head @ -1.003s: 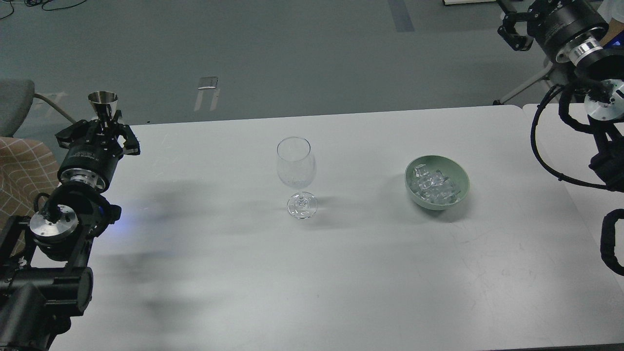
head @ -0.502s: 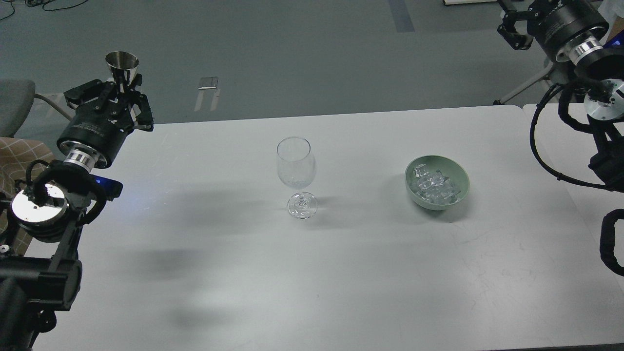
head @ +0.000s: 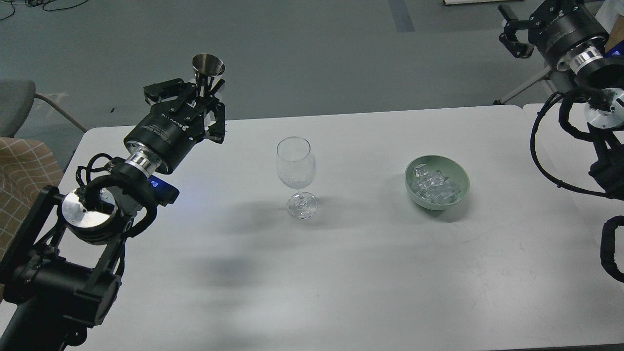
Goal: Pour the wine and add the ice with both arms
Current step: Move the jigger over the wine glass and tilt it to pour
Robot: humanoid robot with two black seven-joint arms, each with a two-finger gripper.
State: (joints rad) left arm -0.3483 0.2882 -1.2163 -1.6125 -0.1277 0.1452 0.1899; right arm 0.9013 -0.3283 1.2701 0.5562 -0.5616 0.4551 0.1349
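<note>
1. The left pincer (head: 204, 100), black and clawed at the end of a bulky black arm with silver joint rings and looped cables, is clamped around the narrow base of a small shiny metal cone-shaped cup (head: 208, 68), which stands mouth-up over the far left part of the worktop.
2. The right pincer (head: 512, 34), of the same black build, sits at the far right, beyond the worktop's edge; its fingers look spread with nothing between them.
3. A clear stemmed wine glass (head: 296, 168) with a tulip-shaped bowl and round foot stands upright near the middle of the worktop, to the right of the left pincer and apart from it.
4. A pale green, smooth round bowl (head: 459, 173) stands well to the right of the glass; the ice (head: 431, 185), small clear glassy cubes, lies heaped inside it.
5. The worktop (head: 341, 273) is a flat, matt white surface with rounded far corners, faint scuffs and soft shadows.
6. Beyond it lies a grey-green floor (head: 302, 53).
7. At the far left edge are a grey chair (head: 14, 105) and some tan checked fabric (head: 24, 168).
</note>
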